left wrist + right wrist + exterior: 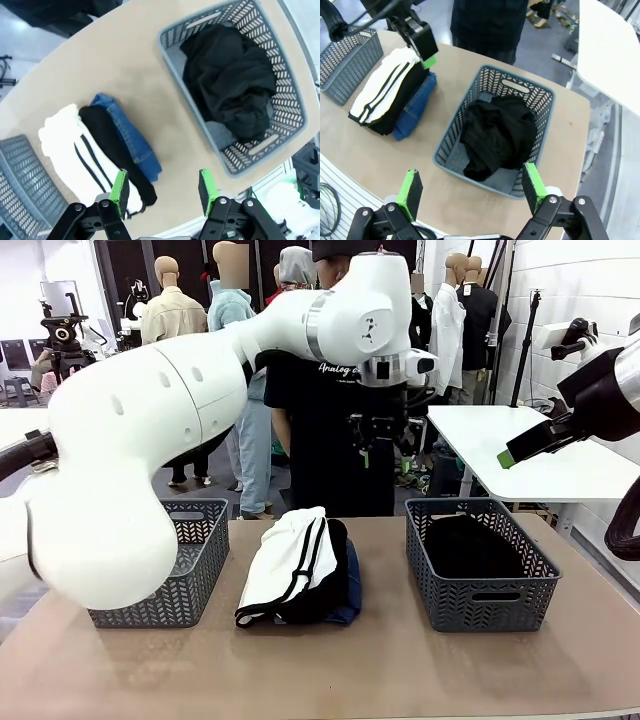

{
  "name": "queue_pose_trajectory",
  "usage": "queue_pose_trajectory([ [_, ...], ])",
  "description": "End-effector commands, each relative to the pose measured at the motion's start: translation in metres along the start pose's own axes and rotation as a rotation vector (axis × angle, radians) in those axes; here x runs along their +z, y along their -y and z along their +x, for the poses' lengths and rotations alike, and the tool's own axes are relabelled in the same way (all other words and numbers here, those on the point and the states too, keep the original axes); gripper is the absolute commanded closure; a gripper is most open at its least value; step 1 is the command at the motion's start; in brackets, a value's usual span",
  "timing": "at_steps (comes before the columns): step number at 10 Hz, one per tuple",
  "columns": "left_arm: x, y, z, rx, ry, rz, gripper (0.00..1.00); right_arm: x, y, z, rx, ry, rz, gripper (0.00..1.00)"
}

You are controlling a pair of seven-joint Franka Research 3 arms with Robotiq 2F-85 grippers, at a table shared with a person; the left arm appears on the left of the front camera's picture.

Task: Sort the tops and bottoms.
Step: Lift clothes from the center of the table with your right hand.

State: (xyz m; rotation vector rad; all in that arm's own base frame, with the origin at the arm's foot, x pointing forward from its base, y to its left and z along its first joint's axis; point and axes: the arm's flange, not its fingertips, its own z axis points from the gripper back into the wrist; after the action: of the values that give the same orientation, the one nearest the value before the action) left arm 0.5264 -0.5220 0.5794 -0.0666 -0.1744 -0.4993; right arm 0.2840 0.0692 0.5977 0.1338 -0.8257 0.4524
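A folded pile lies mid-table: a white top with thin black edging (290,555) (65,145) (382,85) on top, a black top (335,565) (107,137) under it, and blue denim bottoms (350,590) (132,137) (415,102) at the bottom. Another black top (470,545) (232,85) (497,132) sits crumpled in the right grey basket (480,602) (289,107) (495,82). My left gripper (375,445) (164,185) (426,52) hangs open and empty high above the table, over the gap between pile and basket. My right gripper (512,452) (471,186) stands open and empty, raised at the right above that basket.
A second grey basket (195,560) (20,175) (345,55) stands at the left, partly hidden by my left arm. A person in a black lettered T-shirt (330,440) stands at the far edge. A white table (540,455) lies beyond at the right.
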Motion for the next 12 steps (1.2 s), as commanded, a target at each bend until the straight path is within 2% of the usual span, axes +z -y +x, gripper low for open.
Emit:
queue_pose_trajectory([
  [1,-0.024,-0.040,-0.180,0.045,-0.039,-0.052,0.28,-0.001,0.000,0.001,0.004,0.006,0.007,0.00],
  [3,0.001,-0.055,-0.233,0.134,-0.120,-0.058,0.28,-0.001,0.000,0.001,0.004,0.006,0.007,0.00],
  [4,0.017,-0.062,-0.260,0.221,-0.218,-0.084,0.28,-0.001,0.000,0.001,0.004,0.006,0.007,0.00],
  [5,0.029,-0.071,-0.283,0.341,-0.368,-0.069,0.28,-0.001,0.000,0.001,0.004,0.006,0.007,0.00],
  [6,0.033,-0.079,-0.291,0.401,-0.482,-0.025,0.28,-0.001,0.000,0.001,0.004,0.006,0.007,0.00],
  [7,0.034,-0.084,-0.295,0.426,-0.546,-0.038,0.28,-0.001,0.000,0.001,0.004,0.006,0.007,0.00],
  [8,0.034,-0.086,-0.291,0.436,-0.524,0.017,0.28,-0.001,0.000,0.001,0.004,0.006,0.007,0.00],
  [9,0.114,-0.029,-0.117,0.380,-0.485,0.044,0.28,-0.001,0.000,0.001,0.004,0.006,0.007,0.00],
  [12,0.114,-0.029,-0.117,0.380,-0.485,0.044,0.28,-0.001,0.000,0.001,0.004,0.006,0.007,0.00],
])
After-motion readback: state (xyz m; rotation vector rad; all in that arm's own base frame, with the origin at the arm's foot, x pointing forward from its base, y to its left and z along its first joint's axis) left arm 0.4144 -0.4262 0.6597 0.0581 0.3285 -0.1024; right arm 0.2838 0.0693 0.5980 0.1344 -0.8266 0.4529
